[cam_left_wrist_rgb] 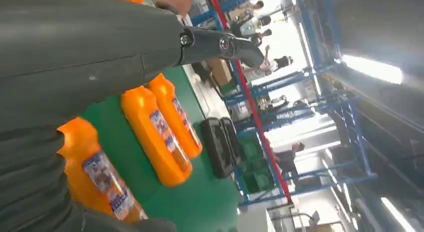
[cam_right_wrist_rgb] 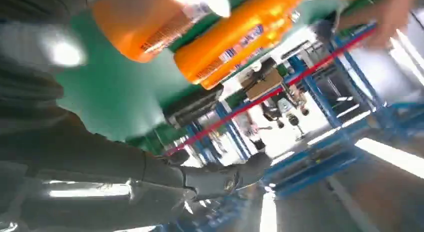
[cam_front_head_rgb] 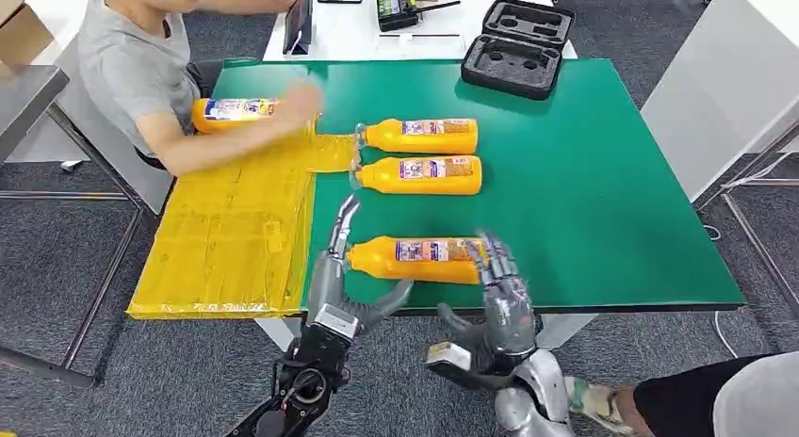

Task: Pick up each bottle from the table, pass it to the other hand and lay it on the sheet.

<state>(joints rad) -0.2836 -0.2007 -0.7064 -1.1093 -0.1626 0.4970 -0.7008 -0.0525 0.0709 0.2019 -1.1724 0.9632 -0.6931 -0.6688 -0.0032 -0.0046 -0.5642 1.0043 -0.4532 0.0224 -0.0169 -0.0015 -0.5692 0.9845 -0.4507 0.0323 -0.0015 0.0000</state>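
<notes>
Fingers of both hands — left hand (cam_front_head_rgb: 341, 277), right hand (cam_front_head_rgb: 497, 286) — spread, flanking the nearest bottle (cam_front_head_rgb: 415, 259), gripping nothing.

Three orange plastic bottles with printed labels lie on their sides on the green table: the near bottle (cam_front_head_rgb: 419, 259) between my hands, two (cam_front_head_rgb: 424, 136) (cam_front_head_rgb: 421, 174) farther off. A fourth bottle (cam_front_head_rgb: 236, 112) lies at the far edge of the crinkled yellow plastic sheet (cam_front_head_rgb: 226, 230), at the left.

My head view looks steeply down from high over the green table (cam_front_head_rgb: 584, 202). Both wrist views sit close behind my hands, tilted, skimming low across that table (cam_left_wrist_rgb: 200, 202) toward blue racking (cam_right_wrist_rgb: 320, 92); all three share the orange bottles (cam_front_head_rgb: 419, 259).
</notes>
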